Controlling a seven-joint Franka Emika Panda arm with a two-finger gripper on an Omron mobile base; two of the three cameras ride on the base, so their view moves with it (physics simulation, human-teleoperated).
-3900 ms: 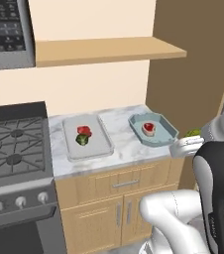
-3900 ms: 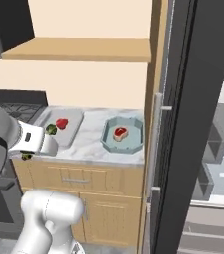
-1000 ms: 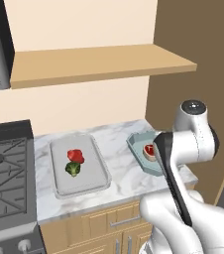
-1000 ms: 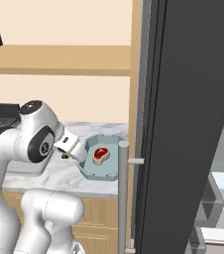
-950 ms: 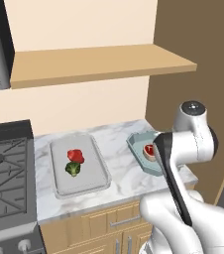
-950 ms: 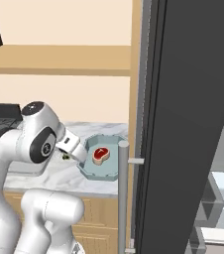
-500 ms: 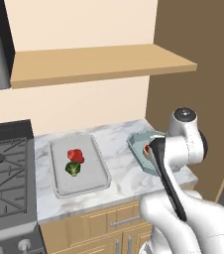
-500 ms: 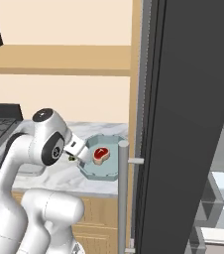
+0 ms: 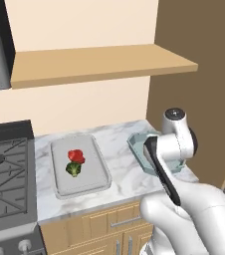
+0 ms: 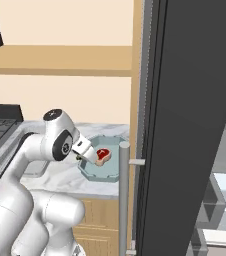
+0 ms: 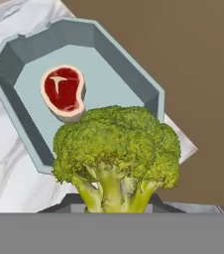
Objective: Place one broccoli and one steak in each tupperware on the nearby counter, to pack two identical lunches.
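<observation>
While the gripper (image 11: 115,211) clamps nearly shut on the green leafy broccoli floret (image 11: 116,154), poised above the teal cut-corner tupperware (image 11: 134,82) (red steak (image 11: 63,91) inside), an early release near the marbled counter's (image 11: 7,163) right edge could roll it off.

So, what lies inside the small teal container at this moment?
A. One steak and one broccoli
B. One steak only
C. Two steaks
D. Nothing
B. In the hand view the teal container holds a single steak; the broccoli in front of it is in the gripper, not yet inside the container.
</observation>
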